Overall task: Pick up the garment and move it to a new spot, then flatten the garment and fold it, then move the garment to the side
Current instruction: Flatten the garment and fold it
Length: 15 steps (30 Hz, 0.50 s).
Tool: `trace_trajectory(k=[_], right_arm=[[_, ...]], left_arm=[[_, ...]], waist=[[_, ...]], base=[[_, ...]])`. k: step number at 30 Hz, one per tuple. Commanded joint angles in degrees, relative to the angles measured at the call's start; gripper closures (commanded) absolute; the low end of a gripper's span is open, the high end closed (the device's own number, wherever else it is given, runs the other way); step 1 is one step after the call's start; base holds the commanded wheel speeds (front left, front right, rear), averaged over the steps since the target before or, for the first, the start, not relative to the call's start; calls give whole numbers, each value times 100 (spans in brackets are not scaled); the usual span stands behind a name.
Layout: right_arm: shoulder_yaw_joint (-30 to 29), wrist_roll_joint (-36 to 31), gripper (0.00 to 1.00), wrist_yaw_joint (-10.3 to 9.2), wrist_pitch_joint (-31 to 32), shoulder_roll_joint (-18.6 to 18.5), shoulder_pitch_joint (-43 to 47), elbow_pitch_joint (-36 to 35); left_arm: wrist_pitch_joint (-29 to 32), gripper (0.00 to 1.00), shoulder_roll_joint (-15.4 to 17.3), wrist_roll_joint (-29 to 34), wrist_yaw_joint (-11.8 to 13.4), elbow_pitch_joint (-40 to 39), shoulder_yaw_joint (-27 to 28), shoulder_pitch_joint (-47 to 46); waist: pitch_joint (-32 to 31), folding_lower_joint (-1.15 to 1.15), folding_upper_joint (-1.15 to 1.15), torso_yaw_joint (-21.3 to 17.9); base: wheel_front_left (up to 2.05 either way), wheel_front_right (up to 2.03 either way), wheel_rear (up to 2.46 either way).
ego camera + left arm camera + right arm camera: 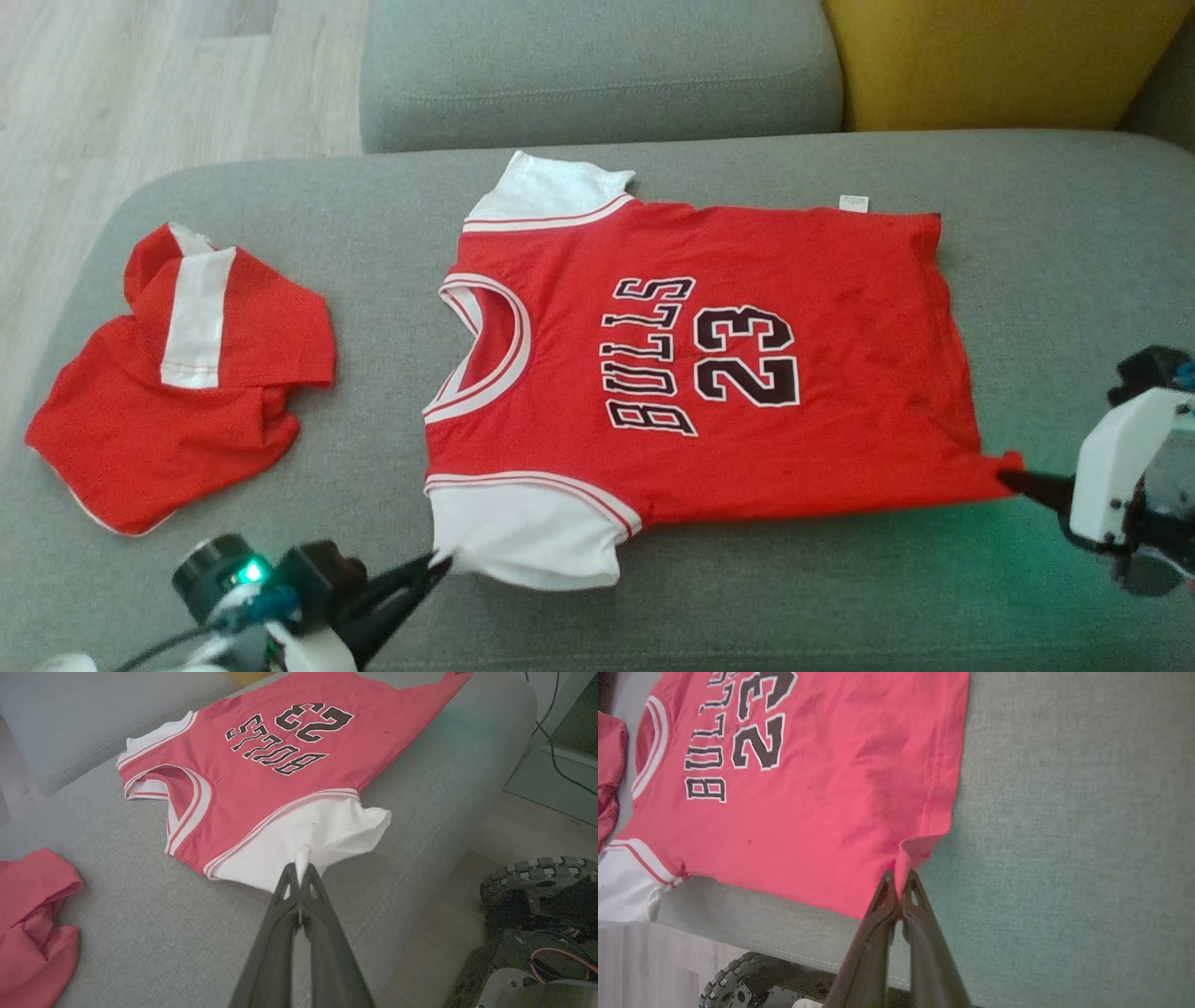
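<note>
The garment (709, 364) is a red jersey with white sleeves and black "BULLS 23" lettering, spread flat on the grey sofa seat (373, 233), neck toward the left. My left gripper (439, 563) is shut on the corner of the near white sleeve (303, 826); in the left wrist view the left gripper (302, 865) pinches a peak of white cloth. My right gripper (1013, 479) is shut on the near hem corner; in the right wrist view the right gripper (900, 877) holds a fold of the garment (808, 788).
A second red garment with a white stripe (187, 373) lies crumpled at the left end of the seat. Grey back cushion (597, 65) and a yellow cushion (990, 56) stand behind. The seat's front edge drops to wood floor (444, 933), where my wheeled base (537, 896) stands.
</note>
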Motion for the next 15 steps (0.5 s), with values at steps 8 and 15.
trace_trajectory(k=[8,15], right_arm=[[-611,-387,100,-4,104,173,-549,-342],[-897,-904,100,-4,197,478,-997,-250]], left_arm=[[-108,100,170,-124,109,-227,728,-1017],[-135,100,-44,-47,30,208,836,-1757]], waist=[[335,1,0,-63],[726,1,0,-107]], base=[[0,0,0],[0,0,0]])
